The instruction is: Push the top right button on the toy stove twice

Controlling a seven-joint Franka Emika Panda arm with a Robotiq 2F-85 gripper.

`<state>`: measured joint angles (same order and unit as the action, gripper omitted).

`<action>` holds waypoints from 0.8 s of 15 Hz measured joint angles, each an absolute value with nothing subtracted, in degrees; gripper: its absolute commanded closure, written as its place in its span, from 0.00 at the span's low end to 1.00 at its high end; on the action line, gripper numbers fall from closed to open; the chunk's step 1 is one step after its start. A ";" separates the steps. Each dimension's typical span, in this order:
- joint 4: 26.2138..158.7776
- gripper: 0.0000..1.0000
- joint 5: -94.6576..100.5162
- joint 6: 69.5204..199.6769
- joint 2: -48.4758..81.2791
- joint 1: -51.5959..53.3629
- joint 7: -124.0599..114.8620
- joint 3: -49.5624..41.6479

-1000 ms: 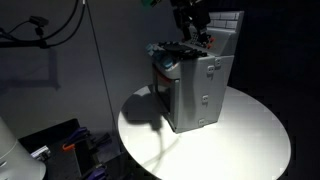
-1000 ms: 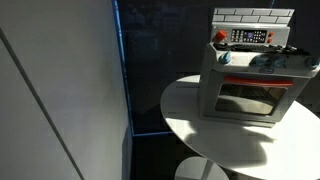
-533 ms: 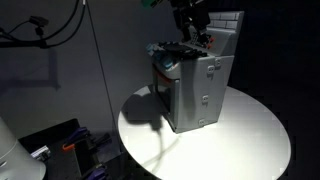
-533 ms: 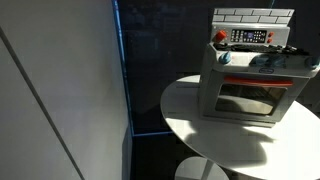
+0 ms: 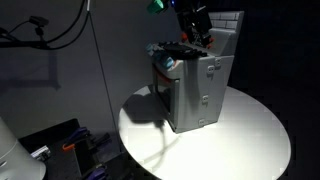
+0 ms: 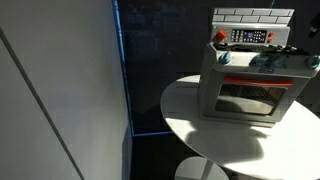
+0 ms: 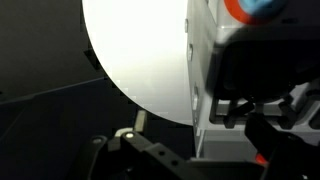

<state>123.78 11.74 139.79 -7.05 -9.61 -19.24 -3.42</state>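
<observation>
The grey toy stove stands on the round white table and shows in both exterior views. Its tile-patterned back carries the small red-and-white control panel above the dark cooktop and the panelled door. My gripper hangs over the cooktop, close in front of the tiled back, with its dark fingers spread apart and holding nothing. A bit of it shows at the right edge of the exterior view that faces the stove's door. The wrist view shows the stove's side, with dark gripper parts along the bottom and right.
The table's edge drops off near the stove. A dark wall panel fills one side. Cables hang at the back, and a box with clutter sits on the floor beside the table.
The gripper has shifted slightly down and toward the tiled back above the cooktop. The stove has not moved.
</observation>
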 measured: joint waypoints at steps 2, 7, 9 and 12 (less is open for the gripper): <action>123.29 0.00 11.78 140.93 -5.98 -9.39 -20.14 -3.39; 120.63 0.00 12.54 141.96 -2.79 -8.85 -22.47 -3.38; 119.10 0.00 13.12 141.97 -1.44 -8.69 -23.39 -3.40; 116.56 0.00 13.27 141.97 0.62 -8.31 -23.95 -3.50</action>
<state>116.56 13.27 141.97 0.62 -8.31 -23.95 -3.50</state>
